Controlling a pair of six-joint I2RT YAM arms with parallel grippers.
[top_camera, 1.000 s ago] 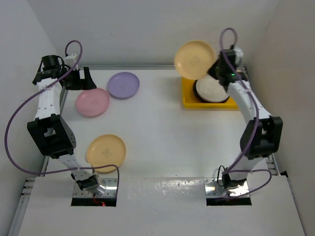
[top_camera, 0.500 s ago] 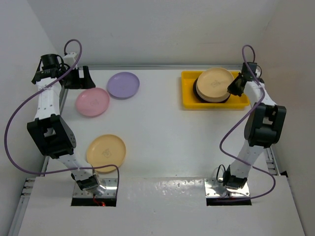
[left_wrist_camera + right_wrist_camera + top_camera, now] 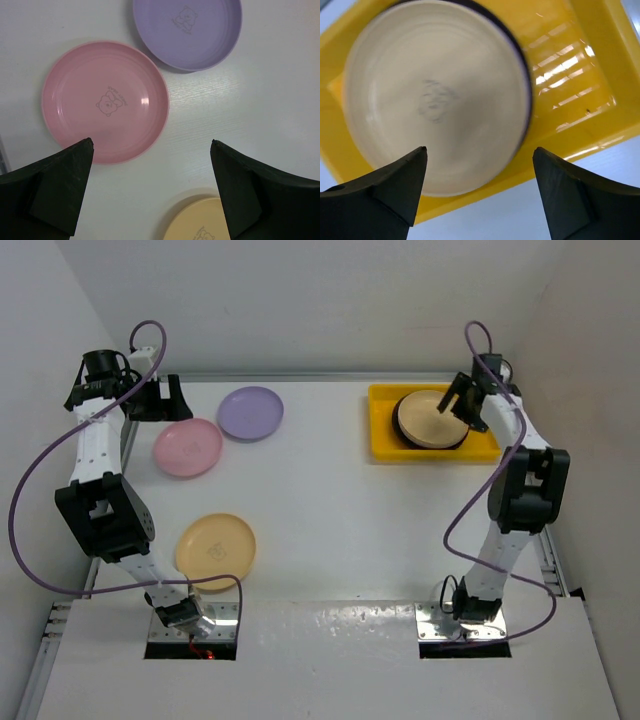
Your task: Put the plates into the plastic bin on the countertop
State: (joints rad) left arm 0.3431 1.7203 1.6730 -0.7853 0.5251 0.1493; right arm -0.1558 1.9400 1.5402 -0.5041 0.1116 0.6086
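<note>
White countertop (image 3: 330,500), walls on three sides. The bin (image 3: 385,447) at 1 o'clock holds a stack of plates: top plate (image 3: 428,416) is pale, a dark rim shows under it, count unclear. Some bin floor beside the stack is bare. Right gripper (image 3: 456,400) hangs over the stack, jaws wide, nothing in them. Likely step: clearing off. Best to lift straight up so no finger clips the rim. Left gripper (image 3: 165,400) at 10 o'clock is spread wide and empty above the pink plate (image 3: 188,447). Purple plate (image 3: 250,412) at 11 and yellow plate (image 3: 215,545) at 8 are not yet binned.
</note>
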